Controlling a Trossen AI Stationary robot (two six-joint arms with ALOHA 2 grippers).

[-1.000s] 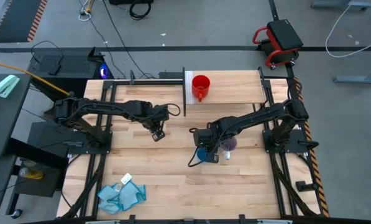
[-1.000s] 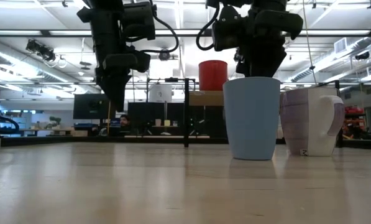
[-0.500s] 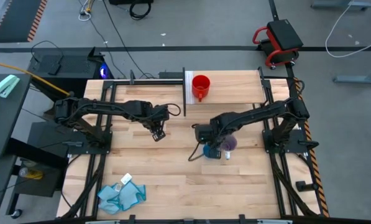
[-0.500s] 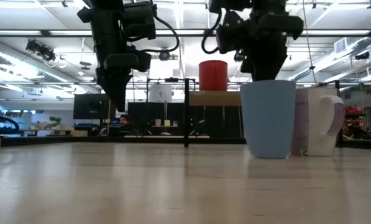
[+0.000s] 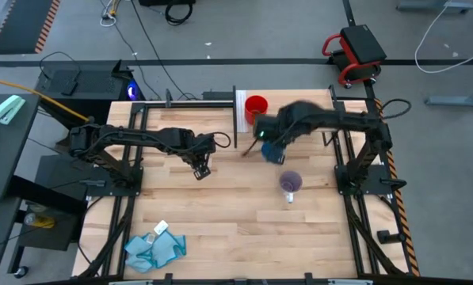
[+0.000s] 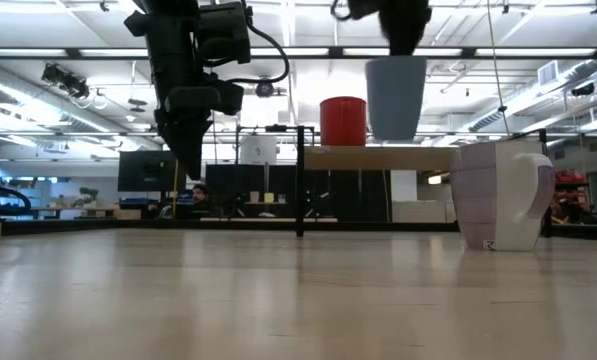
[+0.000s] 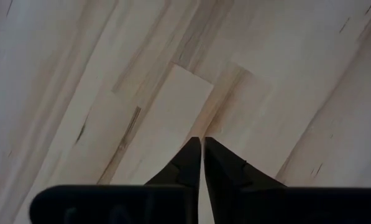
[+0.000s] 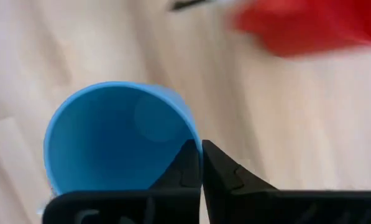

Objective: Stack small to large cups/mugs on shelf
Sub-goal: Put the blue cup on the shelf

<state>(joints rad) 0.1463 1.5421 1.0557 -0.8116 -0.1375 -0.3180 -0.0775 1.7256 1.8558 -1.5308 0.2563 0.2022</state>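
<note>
1. High view, taken from the left with the shelf (image 5: pixel 299 119) as my landmark: a light-blue cloth (image 5: pixel 154 247) lies crumpled on the table (image 5: pixel 220 222), far from the shelf at the near left corner.
2. My left pincer (image 5: pixel 200 168) hangs above bare table, well to the left of the shelf and a little nearer than its front edge. In my left wrist view its two fingers (image 7: pixel 191 163) are pressed together with nothing between them.
3. The red mug (image 5: pixel 256 105) stands upright on the shelf, at its left end.
4. My right pincer (image 5: pixel 269 141) is up in the air just at the shelf's front edge, beside the red mug. It pinches the blue mug (image 5: pixel 271 150) by its rim: in my right wrist view one finger sits inside the wall and one outside, tips closed on it, and the mug's open mouth (image 8: pixel 120 140) faces the camera.
5. In the low view the blue mug (image 6: pixel 396 97) hangs clear of the table, its base at about the height of the shelf board, just right of the red mug (image 6: pixel 343 121).
6. The lilac mug (image 5: pixel 290 183) stands upright on the table in front of the shelf, well apart from it, toward its right half.
</note>
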